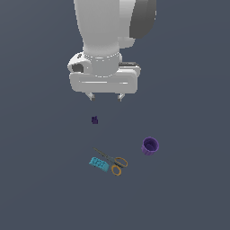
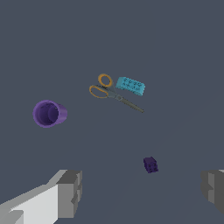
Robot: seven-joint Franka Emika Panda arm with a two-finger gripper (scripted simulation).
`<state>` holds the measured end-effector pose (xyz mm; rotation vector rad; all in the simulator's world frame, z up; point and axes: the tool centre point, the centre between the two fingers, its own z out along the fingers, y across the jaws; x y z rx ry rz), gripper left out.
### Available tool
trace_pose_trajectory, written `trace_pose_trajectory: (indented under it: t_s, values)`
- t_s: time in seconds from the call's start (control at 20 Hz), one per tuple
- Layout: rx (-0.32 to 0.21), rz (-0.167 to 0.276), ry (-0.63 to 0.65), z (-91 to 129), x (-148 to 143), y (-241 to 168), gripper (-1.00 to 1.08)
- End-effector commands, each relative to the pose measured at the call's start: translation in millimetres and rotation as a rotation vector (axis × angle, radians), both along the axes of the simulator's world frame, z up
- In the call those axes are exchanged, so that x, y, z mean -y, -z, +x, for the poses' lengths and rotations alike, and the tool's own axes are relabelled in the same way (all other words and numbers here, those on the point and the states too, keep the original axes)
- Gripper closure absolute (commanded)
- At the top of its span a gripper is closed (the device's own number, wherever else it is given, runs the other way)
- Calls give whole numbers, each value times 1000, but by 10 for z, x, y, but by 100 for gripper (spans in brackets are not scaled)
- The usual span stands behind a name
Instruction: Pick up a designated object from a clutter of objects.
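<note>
Gripper (image 1: 106, 96) held w/ fingers (image 2: 70, 192) spread wide, nothing grasped; dark piece (image 2: 150, 164) seen betw. fingertips, below, untouched; cup (image 2: 49, 113), scissors (image 2: 111, 92), brick (image 2: 131, 85) beyond

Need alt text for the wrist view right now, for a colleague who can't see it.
The open gripper hangs above a tiny dark purple piece lying between its fingers. Farther off lie orange-handled scissors, a teal brick and a purple cup.

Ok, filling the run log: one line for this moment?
phase: approach | gripper: open, empty, above floor | target: dark purple piece on floor, untouched | clutter: apart
</note>
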<state>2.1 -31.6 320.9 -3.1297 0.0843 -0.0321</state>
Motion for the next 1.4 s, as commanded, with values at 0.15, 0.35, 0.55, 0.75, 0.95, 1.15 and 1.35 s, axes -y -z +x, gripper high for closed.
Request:
trace_pose_trajectory:
  t_s: [0.15, 0.35, 0.55, 0.75, 0.95, 1.15, 1.35]
  values:
    - [3, 3, -3, 1, -1, -11, -92]
    - [15, 17, -14, 3, -3, -53, -92]
    - [21, 22, -19, 3, 0, -64, -92]
    - [20, 21, -18, 4, -9, -75, -92]
    - [20, 21, -19, 1, 8, -42, -92]
    - [19, 18, -26, -10, 61, 79, -92]
    - [16, 14, -36, -37, 149, 279, -92]
